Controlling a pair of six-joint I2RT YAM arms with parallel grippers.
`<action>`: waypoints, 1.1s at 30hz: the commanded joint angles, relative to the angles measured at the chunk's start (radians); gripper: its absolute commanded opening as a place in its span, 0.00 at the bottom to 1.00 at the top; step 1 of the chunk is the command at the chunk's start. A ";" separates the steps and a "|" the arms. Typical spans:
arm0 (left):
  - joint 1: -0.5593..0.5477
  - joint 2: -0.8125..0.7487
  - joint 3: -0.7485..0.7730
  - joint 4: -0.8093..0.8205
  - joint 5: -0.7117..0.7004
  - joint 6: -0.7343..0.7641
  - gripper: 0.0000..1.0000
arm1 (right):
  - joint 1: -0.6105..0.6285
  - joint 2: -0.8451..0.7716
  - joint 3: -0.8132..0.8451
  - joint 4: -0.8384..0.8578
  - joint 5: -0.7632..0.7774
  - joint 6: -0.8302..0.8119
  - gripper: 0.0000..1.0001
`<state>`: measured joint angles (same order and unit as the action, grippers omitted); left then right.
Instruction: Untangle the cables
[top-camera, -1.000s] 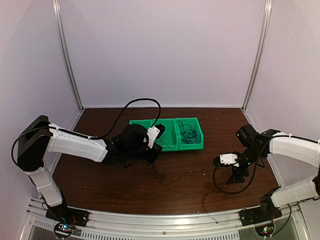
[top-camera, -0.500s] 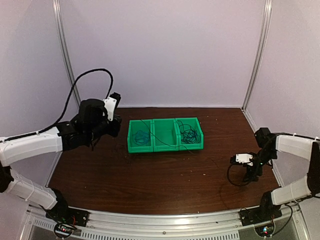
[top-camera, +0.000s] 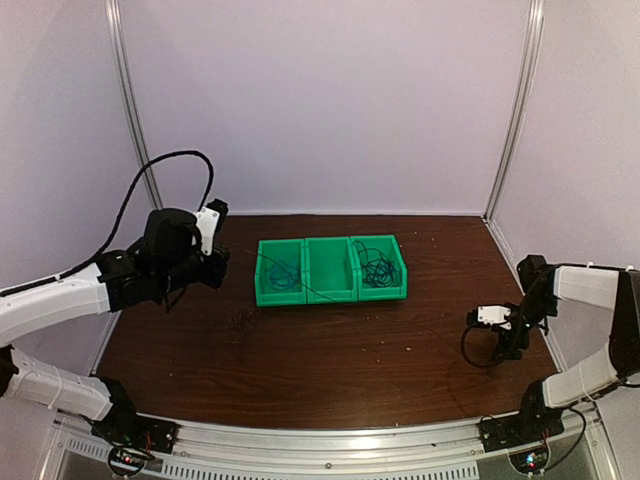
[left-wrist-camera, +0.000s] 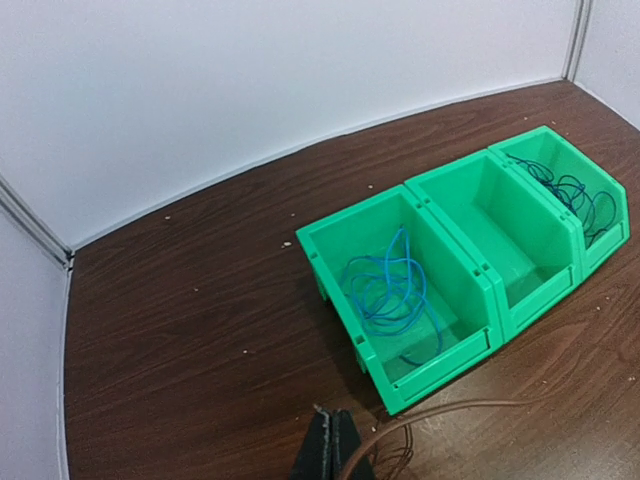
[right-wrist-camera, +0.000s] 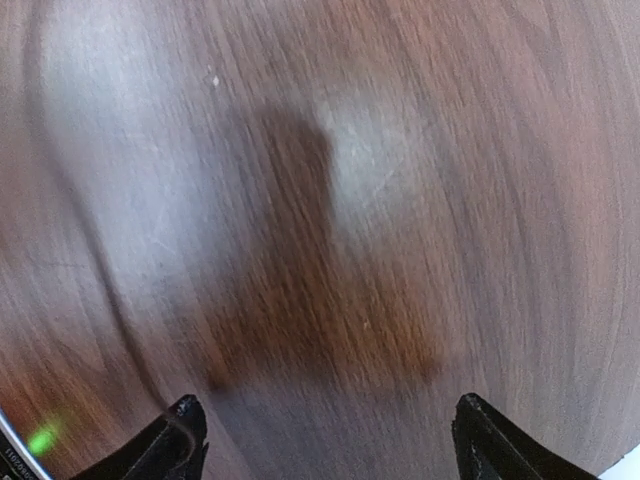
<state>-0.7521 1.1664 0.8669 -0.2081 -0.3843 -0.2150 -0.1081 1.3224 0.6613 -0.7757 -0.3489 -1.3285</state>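
Left gripper: jaws fully closed, pinching a thin dark cable that trails toward the green bin.
Right gripper: jaws wide apart, holding nothing, over the bare desk.
Blue cable: coiled in the bin's left compartment.
Black cables: bin's right compartment.

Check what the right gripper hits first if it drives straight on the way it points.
The table. In its wrist view the right gripper points down at bare wood, jaws open, with nothing between or ahead of them. The view is blurred, so how near the surface lies is unclear.
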 joint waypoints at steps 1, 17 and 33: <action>0.062 -0.127 -0.032 0.003 -0.021 -0.026 0.00 | -0.056 -0.005 -0.064 0.060 0.072 -0.063 0.86; 0.063 -0.036 -0.084 0.070 0.395 -0.025 0.00 | -0.001 -0.114 0.159 -0.180 -0.219 0.013 0.81; -0.096 0.070 -0.042 0.239 0.579 0.011 0.00 | 0.796 0.132 0.559 0.467 -0.446 0.877 0.67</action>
<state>-0.8204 1.2152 0.7872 -0.0711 0.1650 -0.2146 0.5499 1.3548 1.1660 -0.4843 -0.7769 -0.6506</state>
